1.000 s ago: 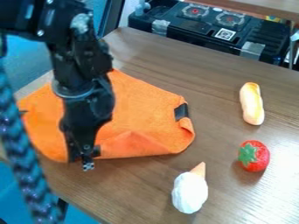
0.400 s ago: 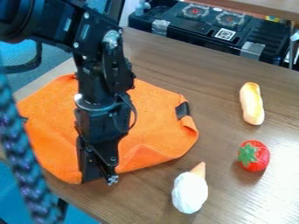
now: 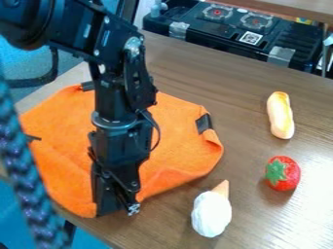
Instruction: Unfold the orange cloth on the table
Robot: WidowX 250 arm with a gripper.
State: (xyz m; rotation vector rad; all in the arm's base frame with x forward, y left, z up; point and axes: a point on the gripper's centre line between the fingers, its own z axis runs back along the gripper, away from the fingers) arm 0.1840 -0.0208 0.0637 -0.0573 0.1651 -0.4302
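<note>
The black gripper [image 3: 120, 208] points down at the front left of the table, shut on the near edge of an orange cloth [image 3: 179, 146]. The cloth lies spread and wrinkled around and behind the gripper, with a raised fold to the right of it. Dark strips sit on the cloth's borders, one of them at its right corner. The arm hides part of the cloth's middle, and the pinched fabric itself is mostly covered by the gripper.
A white toy ice cream [image 3: 211, 214] with an orange cone lies right of the gripper. Farther right are a red strawberry [image 3: 283, 173] and a yellow bread-like toy [image 3: 280, 115]. A black stove-like box [image 3: 228, 29] stands behind the table [image 3: 214, 73]. A braided cable hangs at the left.
The gripper has moved right and toward the table's front edge. The cloth's near left part has been dragged the same way, and its right corner has shifted slightly. The toys have stayed put.
</note>
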